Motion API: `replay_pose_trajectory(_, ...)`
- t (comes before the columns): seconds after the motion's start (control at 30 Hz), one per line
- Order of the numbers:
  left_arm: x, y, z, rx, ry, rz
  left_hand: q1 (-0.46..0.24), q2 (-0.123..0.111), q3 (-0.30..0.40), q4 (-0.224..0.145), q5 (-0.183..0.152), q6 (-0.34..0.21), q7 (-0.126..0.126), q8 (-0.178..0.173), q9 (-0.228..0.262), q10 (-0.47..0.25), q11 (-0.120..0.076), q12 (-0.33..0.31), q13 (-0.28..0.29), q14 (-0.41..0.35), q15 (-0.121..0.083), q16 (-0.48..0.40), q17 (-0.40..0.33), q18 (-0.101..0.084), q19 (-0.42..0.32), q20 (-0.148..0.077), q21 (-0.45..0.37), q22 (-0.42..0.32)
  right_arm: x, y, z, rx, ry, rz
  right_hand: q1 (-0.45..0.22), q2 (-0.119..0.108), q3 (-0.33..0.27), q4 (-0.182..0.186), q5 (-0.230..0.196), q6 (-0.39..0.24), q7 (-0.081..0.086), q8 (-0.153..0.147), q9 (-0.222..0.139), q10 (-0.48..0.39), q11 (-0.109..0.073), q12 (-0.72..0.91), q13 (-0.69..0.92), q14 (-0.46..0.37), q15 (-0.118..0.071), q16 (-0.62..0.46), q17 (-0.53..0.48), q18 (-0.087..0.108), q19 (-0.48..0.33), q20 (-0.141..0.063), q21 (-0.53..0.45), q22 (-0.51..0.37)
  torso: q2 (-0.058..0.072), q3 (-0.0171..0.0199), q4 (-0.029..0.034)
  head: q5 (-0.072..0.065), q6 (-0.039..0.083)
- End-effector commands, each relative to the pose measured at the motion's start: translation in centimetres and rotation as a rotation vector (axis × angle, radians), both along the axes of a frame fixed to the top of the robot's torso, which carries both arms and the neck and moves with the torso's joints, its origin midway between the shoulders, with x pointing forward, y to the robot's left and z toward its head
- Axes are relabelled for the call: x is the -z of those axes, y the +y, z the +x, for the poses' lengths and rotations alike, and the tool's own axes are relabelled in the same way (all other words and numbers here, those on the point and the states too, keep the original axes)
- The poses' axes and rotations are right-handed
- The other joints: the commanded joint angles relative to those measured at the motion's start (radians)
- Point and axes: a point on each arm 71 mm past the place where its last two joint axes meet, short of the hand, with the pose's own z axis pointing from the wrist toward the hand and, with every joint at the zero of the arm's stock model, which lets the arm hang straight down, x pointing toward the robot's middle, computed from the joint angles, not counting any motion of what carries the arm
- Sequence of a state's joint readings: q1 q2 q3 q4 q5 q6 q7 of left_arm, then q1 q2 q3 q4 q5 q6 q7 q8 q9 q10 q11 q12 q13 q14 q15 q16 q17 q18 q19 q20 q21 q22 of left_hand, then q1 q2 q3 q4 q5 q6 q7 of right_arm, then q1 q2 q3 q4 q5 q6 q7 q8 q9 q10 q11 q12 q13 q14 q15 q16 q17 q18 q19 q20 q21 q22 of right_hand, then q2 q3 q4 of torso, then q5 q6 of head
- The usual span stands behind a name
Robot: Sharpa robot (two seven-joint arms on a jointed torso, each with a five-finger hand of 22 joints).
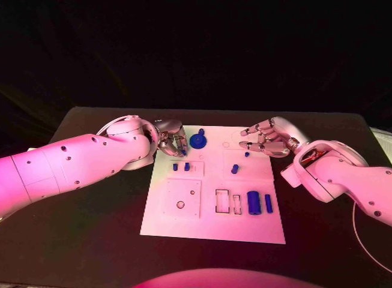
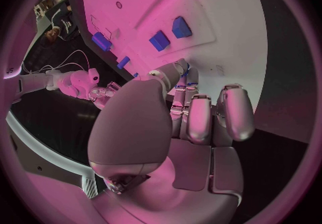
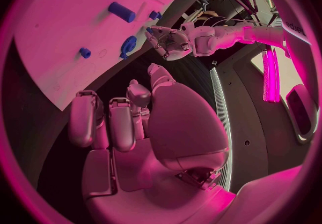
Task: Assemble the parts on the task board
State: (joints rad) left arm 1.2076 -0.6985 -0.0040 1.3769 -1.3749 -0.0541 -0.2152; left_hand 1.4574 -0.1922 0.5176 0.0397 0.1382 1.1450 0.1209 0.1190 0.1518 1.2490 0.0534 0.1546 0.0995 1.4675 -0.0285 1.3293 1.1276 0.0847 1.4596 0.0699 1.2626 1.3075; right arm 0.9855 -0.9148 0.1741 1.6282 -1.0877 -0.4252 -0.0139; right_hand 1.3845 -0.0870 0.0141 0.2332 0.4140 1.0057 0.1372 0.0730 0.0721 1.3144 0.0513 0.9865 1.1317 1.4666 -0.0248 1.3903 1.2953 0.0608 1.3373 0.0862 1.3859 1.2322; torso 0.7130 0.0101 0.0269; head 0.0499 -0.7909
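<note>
Black surface point(image 1: 92, 240), matte, far corners rounded. One thing lies directly on it: the white task board point(image 1: 211, 227), flat, roughly centred, long side running away from the robot, far end between the two arms. Dark surface shows all round the board, wider at left and right than at the near edge.

Board face: shallow rectangular recesses and small holes. Blue parts sit on it: a round-headed piece point(image 1: 201, 140) near the far edge, two small blocks point(image 1: 181, 167) side by side left of centre, a small peg point(image 1: 235, 169) right of centre, two cylinders point(image 1: 260, 203) side by side near the right edge.
</note>
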Motion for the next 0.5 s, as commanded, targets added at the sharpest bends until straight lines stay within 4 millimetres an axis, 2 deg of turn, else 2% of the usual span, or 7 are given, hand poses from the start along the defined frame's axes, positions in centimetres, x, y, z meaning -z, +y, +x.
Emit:
replay_pose_trajectory(0.03,0.17,-0.24,-0.07,0.014,0.012,0.003,-0.010,-0.003,0.005,0.001,-0.002,0.007,0.001,-0.003,0.000,0.006,-0.001,-0.006,0.002,0.029,0.000,0.000,0.000,-0.013,0.005,0.004,0.002,0.035,0.03,0.22,-0.08,-0.018,0.000,-0.005,-0.003,0.004,0.003,0.004,0.006,0.009,0.000,0.000,0.000,-0.005,-0.003,0.002,-0.001,0.047,0.001,-0.006,-0.001,0.018,-0.007,0.002,-0.005,-0.001,0.000,-0.0003,-0.0003,0.000,0.001)
replay_pose_trajectory(0.5,0.42,-0.48,-0.15,0.020,0.035,0.020,-0.011,-0.002,0.007,-0.002,-0.003,0.011,-0.001,-0.003,0.000,0.010,-0.003,-0.007,0.003,0.028,-0.001,0.000,-0.002,-0.013,0.005,0.004,0.003,0.036,0.04,0.20,-0.09,-0.018,0.001,-0.005,-0.003,0.004,0.003,0.004,0.006,0.009,0.000,0.000,0.000,-0.005,-0.003,0.002,-0.001,0.047,0.001,-0.006,-0.001,0.018,-0.007,0.002,-0.005,-0.001,0.000,-0.0005,0.0005,-0.001,-0.005)
